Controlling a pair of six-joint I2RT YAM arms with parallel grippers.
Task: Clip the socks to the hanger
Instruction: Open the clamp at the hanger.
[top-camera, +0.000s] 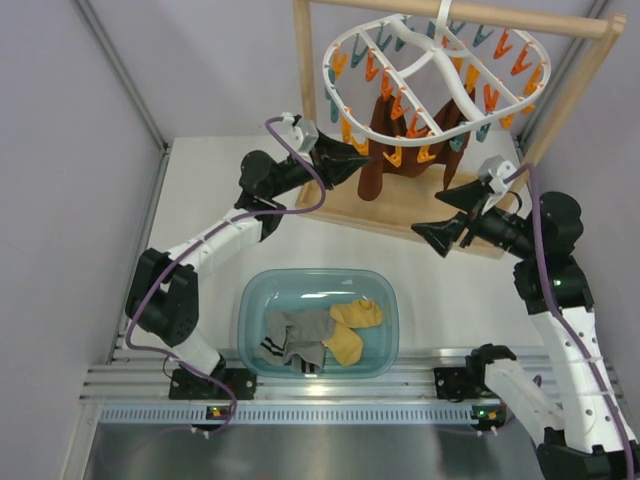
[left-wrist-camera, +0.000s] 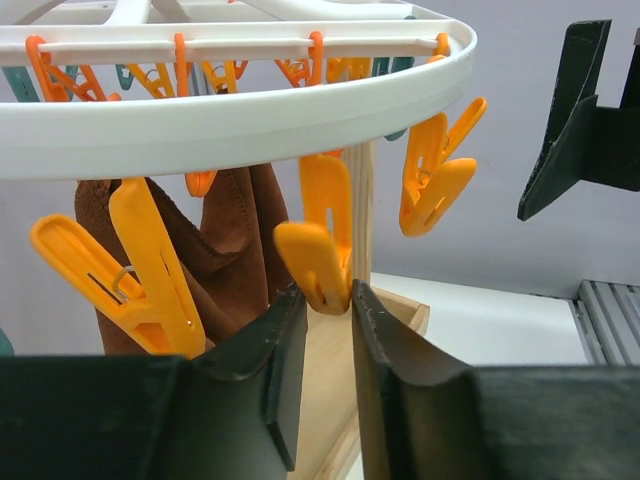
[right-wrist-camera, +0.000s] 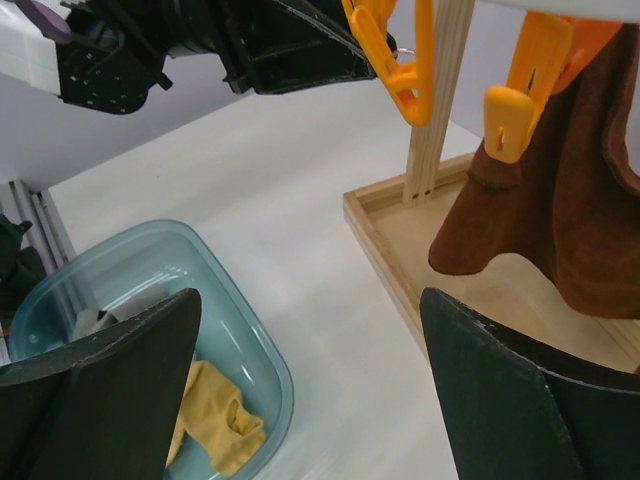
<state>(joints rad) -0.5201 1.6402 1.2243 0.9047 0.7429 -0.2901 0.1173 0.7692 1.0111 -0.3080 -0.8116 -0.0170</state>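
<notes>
Flanking orange clip (left-wrist-camera: 325, 230) under white hanger (left-wrist-camera: 250, 120), left fingers' (left-wrist-camera: 280, 360) grip unclear; right fingers (right-wrist-camera: 100, 380) splayed.

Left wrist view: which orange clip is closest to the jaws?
The middle orange clip, its lower end at the gap between the jaws; the others hang aside.

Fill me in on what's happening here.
The left gripper is up under the hanger, its jaws standing narrow either side of the lower end of an orange clip; whether they pinch it is unclear. The right gripper hangs open and empty nearby. The yellow and grey socks lie in the blue tub, none clipped.
</notes>
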